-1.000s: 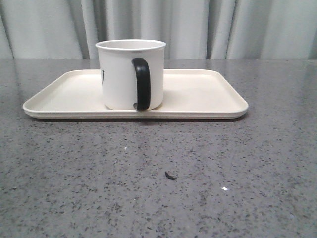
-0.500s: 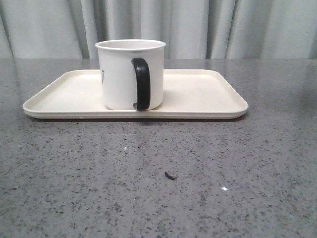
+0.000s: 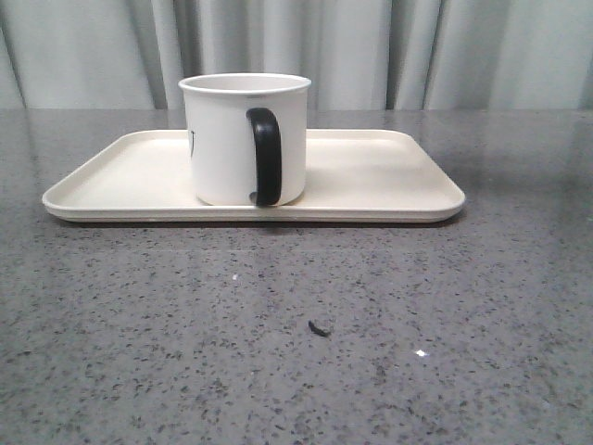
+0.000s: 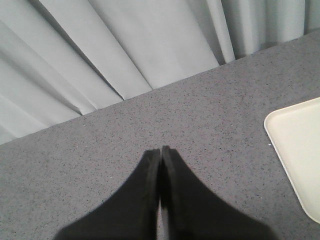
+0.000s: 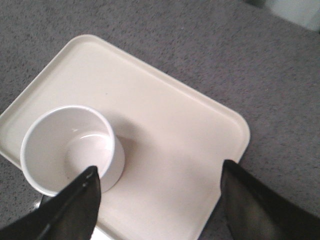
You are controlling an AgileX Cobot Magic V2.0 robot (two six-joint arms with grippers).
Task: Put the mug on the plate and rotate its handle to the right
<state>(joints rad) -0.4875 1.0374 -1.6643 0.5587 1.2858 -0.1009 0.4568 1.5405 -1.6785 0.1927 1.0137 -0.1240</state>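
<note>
Front view: white mug (image 3: 243, 139) stands upright on the cream plate (image 3: 371, 176), left of the plate's centre. Black handle (image 3: 265, 156) points toward the camera, slightly right of the mug's midline. A sliver of black print shows at the mug's left edge; too little to identify. Small dark speck (image 3: 319, 327) lies on the grey speckled table (image 3: 463, 306), well in front of the plate.

Right wrist view: right gripper (image 5: 160, 182) is above the plate, fingers spread wide, holding nothing, mug beside one fingertip.

Left wrist view: left gripper (image 4: 161, 152) has its fingers pressed together, empty, over bare table beside a plate corner.
</note>
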